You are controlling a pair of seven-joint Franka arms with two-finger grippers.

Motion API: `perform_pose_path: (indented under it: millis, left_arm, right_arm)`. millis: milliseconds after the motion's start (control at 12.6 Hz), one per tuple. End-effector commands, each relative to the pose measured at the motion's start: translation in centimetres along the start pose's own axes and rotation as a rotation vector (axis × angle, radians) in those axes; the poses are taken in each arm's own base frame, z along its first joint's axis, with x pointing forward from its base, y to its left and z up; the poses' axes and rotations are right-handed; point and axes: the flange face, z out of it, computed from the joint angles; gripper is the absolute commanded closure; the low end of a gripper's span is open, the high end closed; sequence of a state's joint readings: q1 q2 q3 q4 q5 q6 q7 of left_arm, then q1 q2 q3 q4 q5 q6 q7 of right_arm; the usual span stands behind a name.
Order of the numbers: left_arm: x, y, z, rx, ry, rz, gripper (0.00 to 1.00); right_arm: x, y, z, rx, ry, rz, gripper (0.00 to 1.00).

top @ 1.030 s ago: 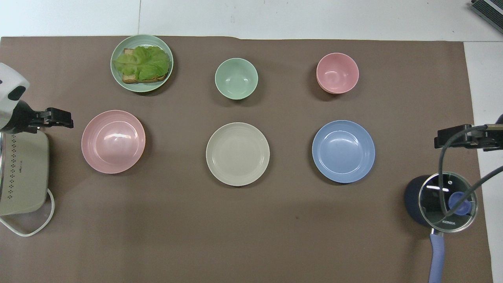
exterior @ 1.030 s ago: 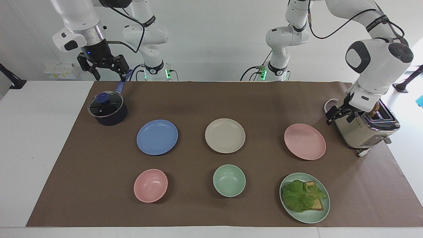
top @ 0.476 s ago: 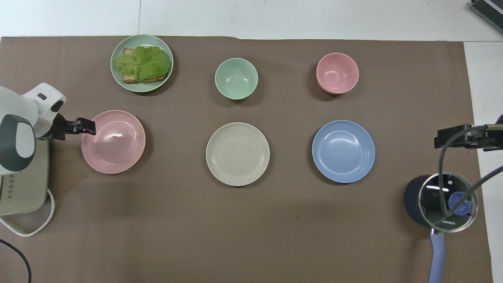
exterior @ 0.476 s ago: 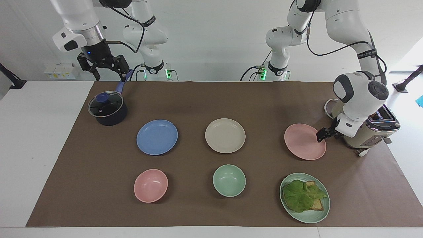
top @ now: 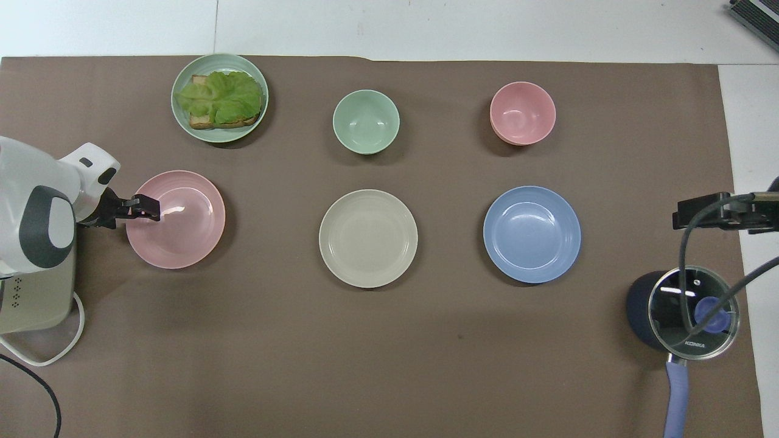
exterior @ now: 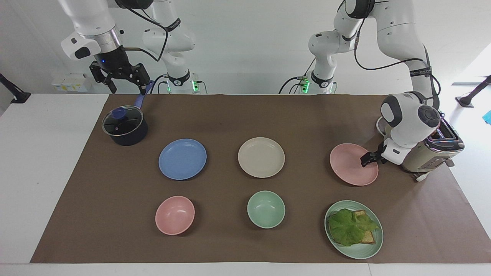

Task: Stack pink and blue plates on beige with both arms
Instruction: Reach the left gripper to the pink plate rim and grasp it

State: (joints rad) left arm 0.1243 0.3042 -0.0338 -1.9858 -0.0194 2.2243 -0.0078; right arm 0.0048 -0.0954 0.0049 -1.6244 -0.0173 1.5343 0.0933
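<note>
We see 3 plates in a row across the middle of the brown mat [exterior: 230, 115] on the tabletop [exterior: 46, 161]: the blue plate [exterior: 182, 159] toward the right arm's end, the beige plate [exterior: 261, 157] in the centre, and the pink plate [exterior: 351, 166] toward the left arm's end. All 3 lie flat and well apart, none stacked. The left end effector [exterior: 364, 160] sits low at the rim of the pink plate, on the edge beside the toaster [exterior: 429, 153]; its fingers are apart, not clamped on the rim. The right end effector [exterior: 128, 85] hangs in the air near the lidded pot [exterior: 124, 126], fingers apart, holding nothing. Farther from the robots lie a pink bowl [exterior: 175, 215], a green bowl [exterior: 266, 209] and a green plate [exterior: 370, 249] carrying toast and lettuce.
</note>
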Motion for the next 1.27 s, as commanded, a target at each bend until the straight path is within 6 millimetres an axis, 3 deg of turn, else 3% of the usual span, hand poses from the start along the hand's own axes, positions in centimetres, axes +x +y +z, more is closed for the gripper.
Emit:
perform_pose_path:
  millis: [0, 238, 396, 793, 951, 1110, 1189]
  left_arm:
    - [-0.2, -0.6, -0.2, 0.005, 0.003, -0.007, 1.00]
    - [0.0, -0.4, -0.8, 0.006, 0.005, 0.002, 1.00]
    - [0.4, -0.2, -2.2, 0.006, -0.015, 0.007, 1.00]
    - [0.9, 1.0, -8.8, -0.019, -0.082, 0.025, 1.00]
    - [0.4, 2.1, -11.2, -0.129, -0.065, -0.008, 1.00]
    - [-0.2, 4.2, -11.8, -0.197, -0.072, 0.000, 1.00]
    - [-0.5, 6.4, -11.7, -0.214, -0.082, 0.029, 1.00]
  right_arm:
    - [-0.3, 0.4, -0.2, 0.008, 0.002, -0.012, 0.00]
    - [-0.3, 0.4, -0.2, 0.008, 0.002, -0.012, 0.00]
    - [-0.3, 0.4, -0.2, 0.008, 0.002, -0.010, 0.00]
    - [-0.3, 0.4, -0.2, 0.008, 0.002, -0.012, 0.00]
    - [-0.3, 0.4, -0.2, 0.008, 0.002, -0.012, 0.00]
    - [-0.3, 0.4, -0.2, 0.008, 0.002, -0.012, 0.00]
    - [-0.3, 0.4, -0.2, 0.008, 0.002, -0.012, 0.00]
